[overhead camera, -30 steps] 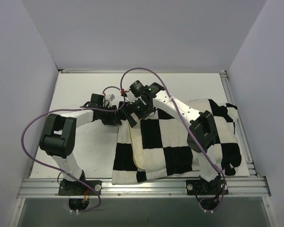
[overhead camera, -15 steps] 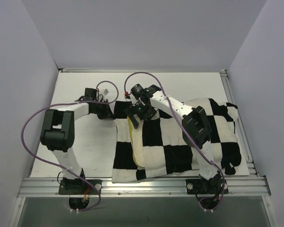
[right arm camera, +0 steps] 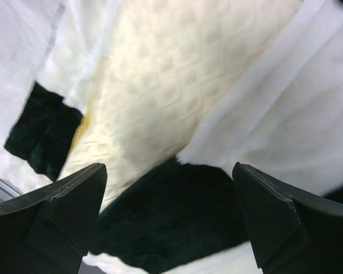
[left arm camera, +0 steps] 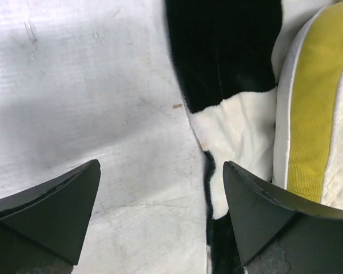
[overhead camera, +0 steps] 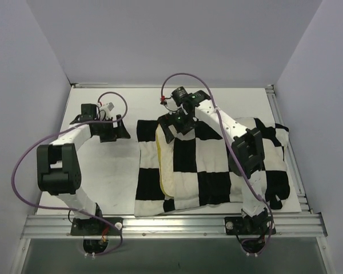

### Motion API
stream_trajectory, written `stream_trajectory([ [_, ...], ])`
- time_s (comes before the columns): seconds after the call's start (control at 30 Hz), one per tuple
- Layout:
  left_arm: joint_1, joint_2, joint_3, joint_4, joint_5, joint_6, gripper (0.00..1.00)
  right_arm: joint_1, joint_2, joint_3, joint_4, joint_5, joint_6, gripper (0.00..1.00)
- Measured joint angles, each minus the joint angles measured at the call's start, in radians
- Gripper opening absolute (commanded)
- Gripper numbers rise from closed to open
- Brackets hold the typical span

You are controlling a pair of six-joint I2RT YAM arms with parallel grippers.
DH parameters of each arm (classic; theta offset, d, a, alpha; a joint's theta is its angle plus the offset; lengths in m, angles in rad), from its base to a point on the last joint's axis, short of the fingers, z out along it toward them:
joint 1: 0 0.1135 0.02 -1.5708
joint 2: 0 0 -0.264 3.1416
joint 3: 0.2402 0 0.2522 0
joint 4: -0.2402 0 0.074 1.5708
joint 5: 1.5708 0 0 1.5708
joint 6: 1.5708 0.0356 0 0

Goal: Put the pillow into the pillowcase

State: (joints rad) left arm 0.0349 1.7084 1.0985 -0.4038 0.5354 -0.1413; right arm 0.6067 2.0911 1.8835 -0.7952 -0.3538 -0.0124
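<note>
Surface: pale surface (overhead camera: 103, 165) inside plain grey-white walls, both arm bases at the near edge.
Pillowcase: the checkered pillowcase (overhead camera: 211, 165) lies flat on the right half of the surface, its open side to the left.
Pillow: the pillow (overhead camera: 167, 177) is mostly inside the pillowcase; a cream strip and the yellow side edge show along the left opening, with the bottom layer of the case spread out beyond them.
Risk, fabric: the top layer only partly covers the far-left corner. A pull on one layer alone would probably drag the pillow sideways rather than close the case over it.
Risk, pinch: a grasp at the opening could catch pillow and fabric together, bunching the edge.
Left hand: the left hand (overhead camera: 115, 129) has its fingers wide apart and holds nothing. It is over bare surface, just beside the pillowcase's left border.
Right hand: the right hand (overhead camera: 177, 121) has its fingers fully spread and nothing clamped. It is above the far-left corner, where quilted pillow meets black-and-white fabric; contact cannot be told.
</note>
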Motion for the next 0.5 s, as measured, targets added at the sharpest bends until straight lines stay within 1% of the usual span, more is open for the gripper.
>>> stream_trajectory([
  [0.07,0.002,-0.045,-0.026,0.041,-0.008,-0.02,0.97,0.021,-0.002,0.08,-0.031,0.029,-0.002,1.0],
  [0.13,0.003,-0.12,-0.07,0.096,-0.009,-0.043,0.97,0.058,-0.012,0.125,-0.036,0.066,-0.004,1.0],
  [0.2,0.009,-0.225,-0.122,0.157,-0.019,-0.084,0.97,0.101,-0.023,0.129,-0.042,0.088,0.001,1.0],
  [0.33,0.031,-0.401,-0.175,0.257,-0.1,-0.137,0.98,0.166,-0.023,0.1,-0.055,0.136,0.061,1.0],
  [0.37,0.039,-0.429,-0.18,0.277,-0.106,-0.139,0.97,0.174,-0.021,0.095,-0.06,0.155,0.07,0.98],
  [0.4,0.045,-0.449,-0.182,0.297,-0.107,-0.139,0.97,0.179,-0.019,0.095,-0.062,0.178,0.079,0.93],
  [0.47,0.05,-0.468,-0.184,0.322,-0.108,-0.144,0.95,0.185,-0.003,0.107,-0.064,0.235,0.097,0.92],
  [0.5,0.05,-0.469,-0.19,0.331,-0.107,-0.145,0.92,0.188,0.011,0.122,-0.063,0.264,0.103,0.92],
])
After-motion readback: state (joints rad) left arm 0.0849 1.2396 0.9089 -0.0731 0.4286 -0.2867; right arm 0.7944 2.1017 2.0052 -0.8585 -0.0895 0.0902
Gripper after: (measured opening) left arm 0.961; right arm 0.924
